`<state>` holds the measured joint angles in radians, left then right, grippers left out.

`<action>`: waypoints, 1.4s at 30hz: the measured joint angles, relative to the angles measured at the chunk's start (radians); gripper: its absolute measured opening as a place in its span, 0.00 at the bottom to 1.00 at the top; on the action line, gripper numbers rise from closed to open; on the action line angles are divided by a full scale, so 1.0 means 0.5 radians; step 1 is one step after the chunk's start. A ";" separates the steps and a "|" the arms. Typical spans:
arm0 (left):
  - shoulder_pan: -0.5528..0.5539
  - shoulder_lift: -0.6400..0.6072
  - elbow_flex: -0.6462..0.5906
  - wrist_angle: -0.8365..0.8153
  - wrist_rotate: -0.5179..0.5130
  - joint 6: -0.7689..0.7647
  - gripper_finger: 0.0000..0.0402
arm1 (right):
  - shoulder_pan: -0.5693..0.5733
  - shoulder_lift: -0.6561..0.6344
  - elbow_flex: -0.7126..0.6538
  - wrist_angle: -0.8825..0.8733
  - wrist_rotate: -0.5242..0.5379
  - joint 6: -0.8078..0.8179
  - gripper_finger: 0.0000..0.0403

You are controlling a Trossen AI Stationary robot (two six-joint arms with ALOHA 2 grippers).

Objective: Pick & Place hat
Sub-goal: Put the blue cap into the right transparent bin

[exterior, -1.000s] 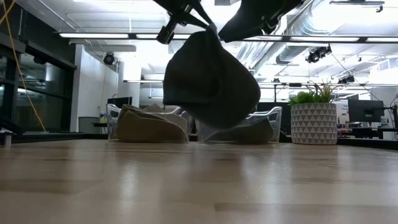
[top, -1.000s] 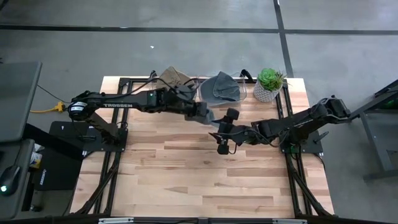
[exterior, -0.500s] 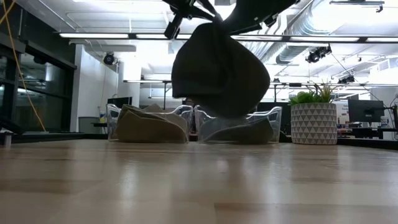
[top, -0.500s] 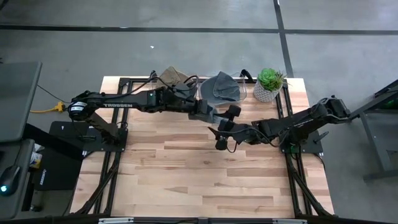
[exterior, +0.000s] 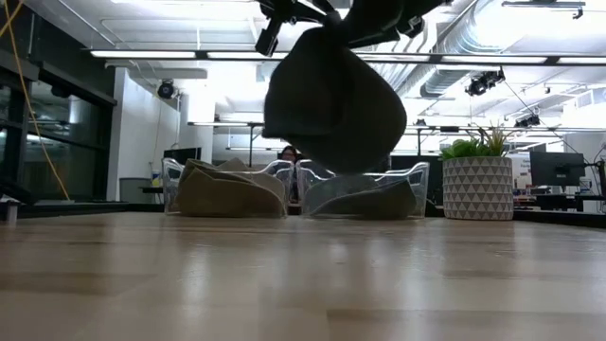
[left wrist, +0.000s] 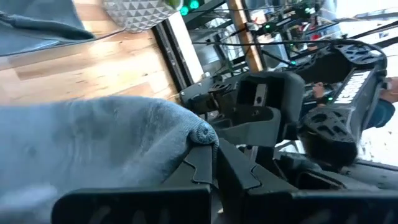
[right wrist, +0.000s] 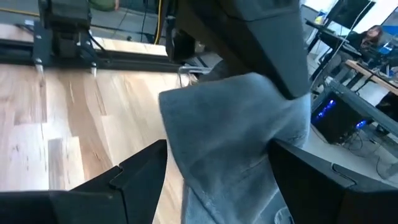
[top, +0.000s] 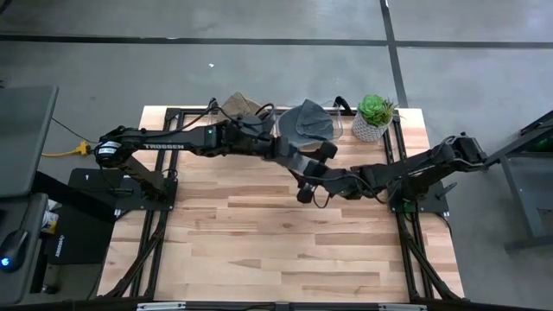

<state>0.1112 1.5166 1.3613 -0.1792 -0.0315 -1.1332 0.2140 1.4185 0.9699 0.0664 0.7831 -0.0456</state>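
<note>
A dark grey hat (exterior: pixel 331 99) hangs in the air over the middle of the table, above the wood and in front of the two clear bins. My left gripper (top: pixel 292 159) reaches in from the left and is shut on the hat's top. In the left wrist view the hat (left wrist: pixel 93 149) shows as blue-grey cloth. My right gripper (top: pixel 313 174) comes from the right and is open. Its fingers (right wrist: pixel 140 177) stand on either side of the hanging hat (right wrist: pixel 236 137); whether one of them brushes the cloth I cannot tell. My left gripper pinches the hat's cloth by its top button between its two fingers. The fingers come nearly level from the table's left, slanting a little down. The hat hangs below them as a slack pouch, clear of the table.
Two clear bins stand along the far edge, the left one (top: pixel 242 109) with tan hats, the right one (top: pixel 308 123) with grey hats. A potted plant in a white pot (top: pixel 372 118) sits at the far right. The near half of the wooden table (top: pixel 276 250) lies bare.
The hat has risen a little and shifted slightly toward the bins, still hanging from my left gripper, which tipped upward. My right gripper has turned at the wrist and swung toward the far edge beside the hat.
</note>
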 joint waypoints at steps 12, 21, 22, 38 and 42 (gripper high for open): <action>0.000 0.000 0.000 0.068 0.047 -0.008 0.00 | -0.005 0.000 0.000 0.119 -0.066 -0.048 0.68; 0.000 0.000 0.000 0.110 0.063 -0.007 0.00 | -0.024 -0.002 0.000 0.174 -0.178 -0.030 0.68; 0.000 0.000 0.000 0.113 0.081 -0.007 0.00 | -0.026 -0.002 -0.001 0.180 -0.169 -0.023 0.68; 0.002 0.000 0.000 0.101 0.196 0.000 0.00 | -0.085 -0.002 -0.001 0.207 -0.042 0.293 0.68; -0.001 0.000 0.000 0.040 0.224 0.014 0.00 | -0.054 -0.001 -0.002 0.177 -0.065 0.140 0.68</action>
<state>0.1108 1.5165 1.3613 -0.1590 0.0803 -1.1259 0.1870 1.4180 0.9691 0.1548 0.7506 0.0247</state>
